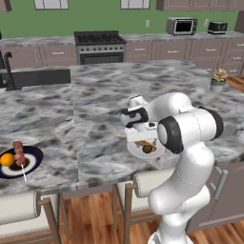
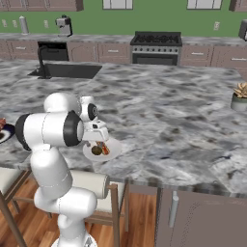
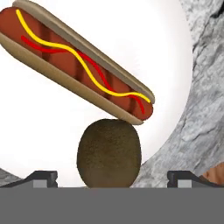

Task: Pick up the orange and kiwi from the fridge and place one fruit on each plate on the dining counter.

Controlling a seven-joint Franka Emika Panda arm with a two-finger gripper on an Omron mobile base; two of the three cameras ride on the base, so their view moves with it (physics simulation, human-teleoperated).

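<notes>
Over on the white plate (image 3: 166, 48), kiwi (image 3: 109, 153) sits touching the hot dog (image 3: 78, 61); our fingers (image 3: 41, 177) are spread wide, holding nothing. Orange (image 1: 6, 159) is on the dark plate (image 1: 33, 155), so we're basically done.

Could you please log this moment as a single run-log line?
orange: on dark plate beside skewer | kiwi: on white plate, by hot dog | hand: open, above kiwi
</notes>
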